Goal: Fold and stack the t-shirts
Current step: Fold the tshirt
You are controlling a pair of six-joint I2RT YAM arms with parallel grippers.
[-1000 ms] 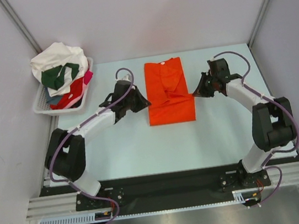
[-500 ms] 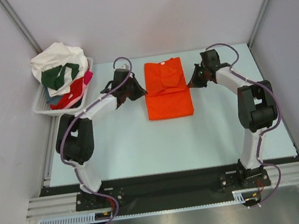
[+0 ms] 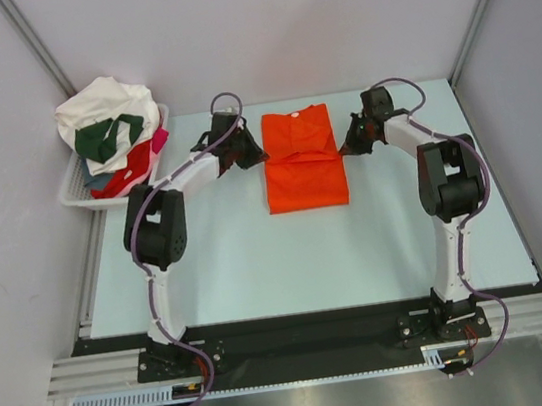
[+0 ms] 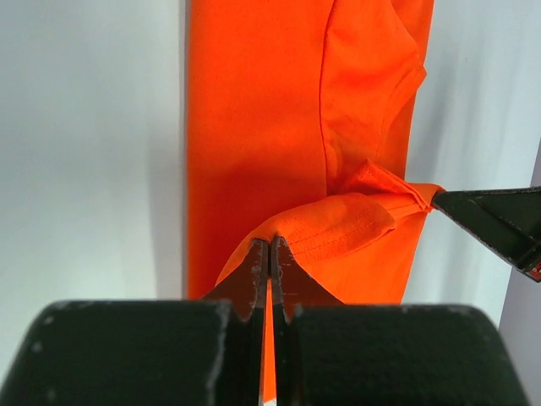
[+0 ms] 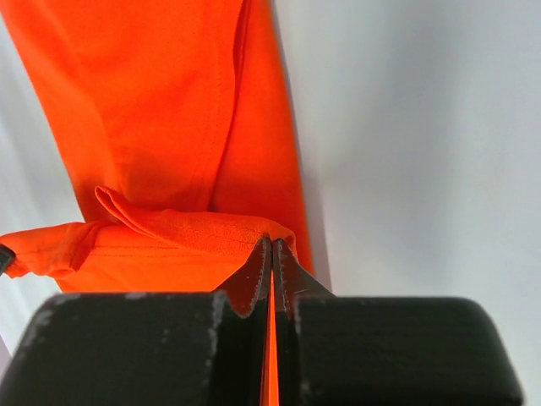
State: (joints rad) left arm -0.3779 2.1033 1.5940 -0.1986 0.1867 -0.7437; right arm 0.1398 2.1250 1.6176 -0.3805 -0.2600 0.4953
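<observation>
The orange t-shirt (image 3: 304, 170) lies narrow and lengthwise in the middle of the table, its lifted edge doubled back over the far half. My left gripper (image 3: 258, 154) is shut on that edge's left corner, and the orange t-shirt's stitched hem (image 4: 325, 228) rises into the left gripper (image 4: 270, 242). My right gripper (image 3: 344, 146) is shut on the right corner; the right wrist view shows the orange t-shirt (image 5: 161, 110) bunched at the right gripper (image 5: 272, 242). More t-shirts, white (image 3: 100, 101), dark green (image 3: 98, 138), red (image 3: 124, 175) and pink (image 3: 159, 138), are heaped in the basket.
A white slatted basket (image 3: 75, 190) stands at the table's far left corner, beside the left wall. The right gripper's dark fingertip (image 4: 494, 222) reaches into the left wrist view. Grey walls enclose the table on three sides.
Both arms have stretched away from their bases, carrying the orange shirt's pinched edge toward the far end. The shirt's flat outline has grown shorter. Both grippers stayed shut.
</observation>
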